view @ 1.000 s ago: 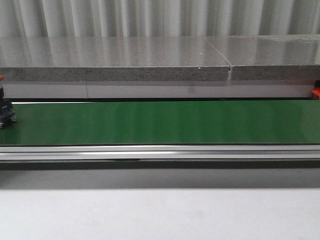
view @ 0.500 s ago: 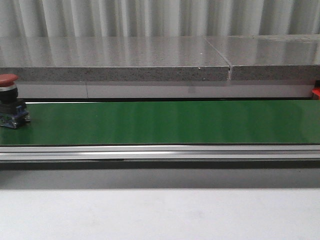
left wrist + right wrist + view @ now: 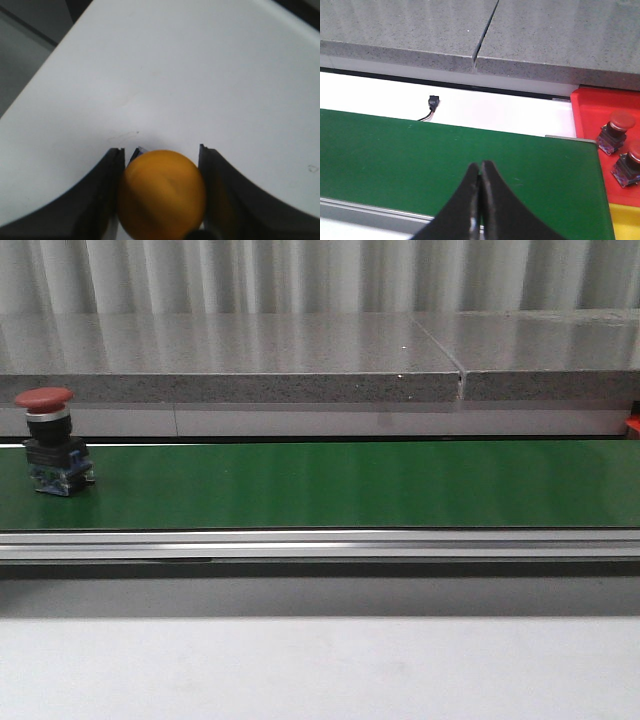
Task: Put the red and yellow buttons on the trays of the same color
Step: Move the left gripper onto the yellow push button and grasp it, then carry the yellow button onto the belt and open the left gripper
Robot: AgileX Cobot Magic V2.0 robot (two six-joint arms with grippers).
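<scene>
The yellow button (image 3: 161, 192) is blurred at the bottom of the left wrist view, its body unseen. The red tray (image 3: 605, 120) and yellow tray (image 3: 626, 221) run off frame.

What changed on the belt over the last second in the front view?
The red button rode in from the left edge of the green belt: a second ago only part of it showed at the frame edge, now it stands fully in view, upright, further right. Neither hand appears in that view. The belt, rail and stone ledge look unchanged.
</scene>
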